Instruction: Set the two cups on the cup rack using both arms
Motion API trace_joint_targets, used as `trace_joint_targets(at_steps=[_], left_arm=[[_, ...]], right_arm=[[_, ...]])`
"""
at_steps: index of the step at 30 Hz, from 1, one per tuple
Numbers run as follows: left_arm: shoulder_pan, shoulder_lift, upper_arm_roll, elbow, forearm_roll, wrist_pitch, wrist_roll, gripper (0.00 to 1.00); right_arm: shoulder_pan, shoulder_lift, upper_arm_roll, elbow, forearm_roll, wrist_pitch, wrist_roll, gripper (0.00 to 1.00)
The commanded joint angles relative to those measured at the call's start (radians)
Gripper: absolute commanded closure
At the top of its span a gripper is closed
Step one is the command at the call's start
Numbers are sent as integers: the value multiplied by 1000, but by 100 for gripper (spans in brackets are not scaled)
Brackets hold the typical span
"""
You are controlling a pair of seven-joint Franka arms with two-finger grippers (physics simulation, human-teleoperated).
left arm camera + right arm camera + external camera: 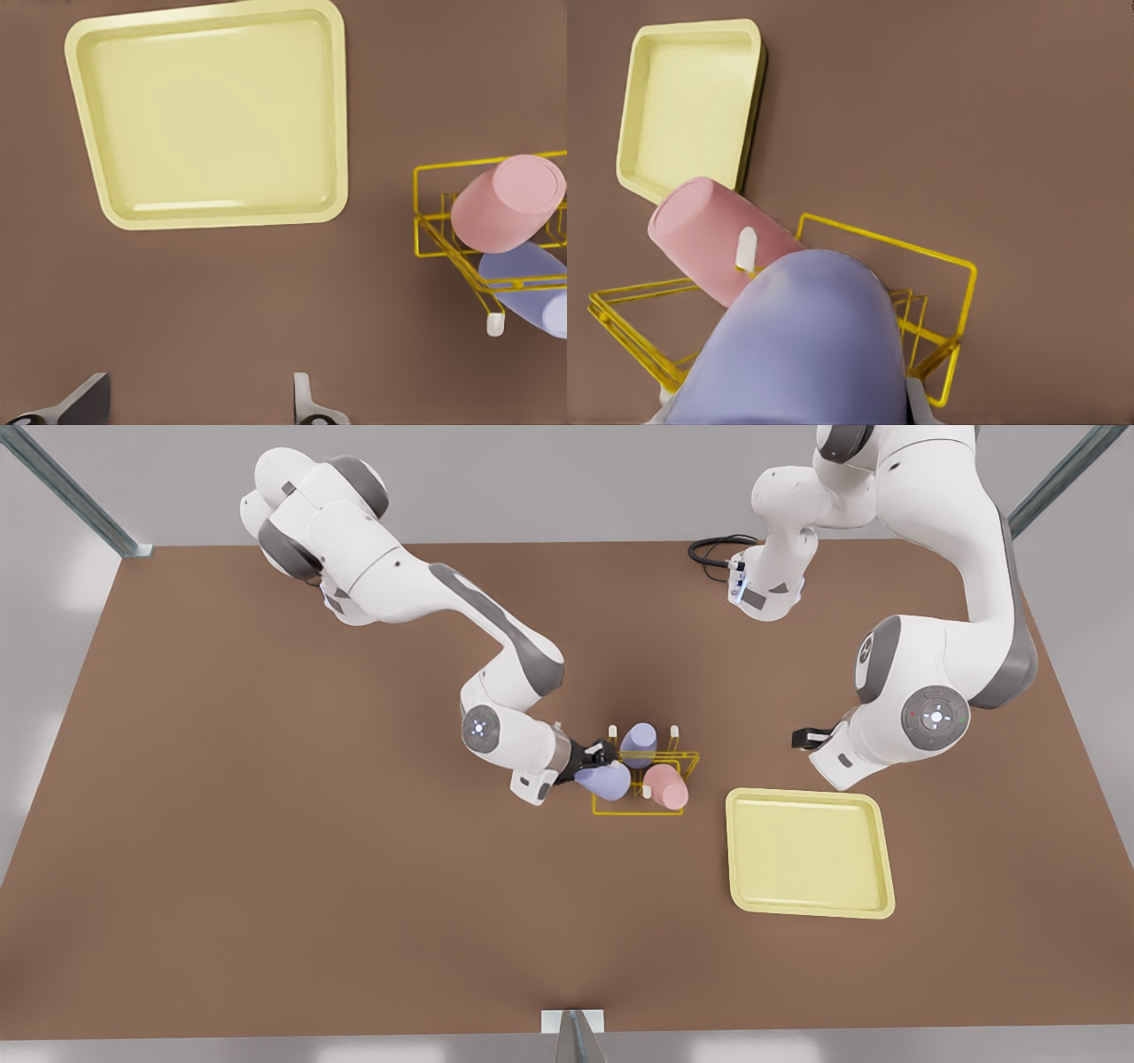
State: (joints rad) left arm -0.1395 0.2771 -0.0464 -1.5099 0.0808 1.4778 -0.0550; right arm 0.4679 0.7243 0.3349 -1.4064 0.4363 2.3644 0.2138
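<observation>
Where the right gripper (595, 762) reaches in from the front view's left, you have its 2 fingers closed on the held lavender cup (604, 781). The cup lies tilted on its side over the near corner of the cup rack (638, 812). In the right wrist view that cup (802, 345) looms between the pale fingertips (918, 403), a smooth, plain tapered body without a handle.

Your left gripper (195, 407) hangs above the brown table (266, 850), near the pale-yellow tray (740, 850) on the front view's right. Its 2 fingers stand wide apart, holding nothing and touching nothing.

On the yellow wire rack you can see 2 more cups. The pink cup (666, 786) leans on its side against the frame, just beside the held one. The second lavender cup (638, 744) sits farther back between the pale pegs. The rack stands near the tray but apart from it.
</observation>
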Motion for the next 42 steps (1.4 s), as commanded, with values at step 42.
trace_joint_targets(at_steps=[42], left_arm=[[-25,50,-1,2,0,-25,95,0]], right_arm=[[-430,-597,-192,-78,-628,-913,-152,0]])
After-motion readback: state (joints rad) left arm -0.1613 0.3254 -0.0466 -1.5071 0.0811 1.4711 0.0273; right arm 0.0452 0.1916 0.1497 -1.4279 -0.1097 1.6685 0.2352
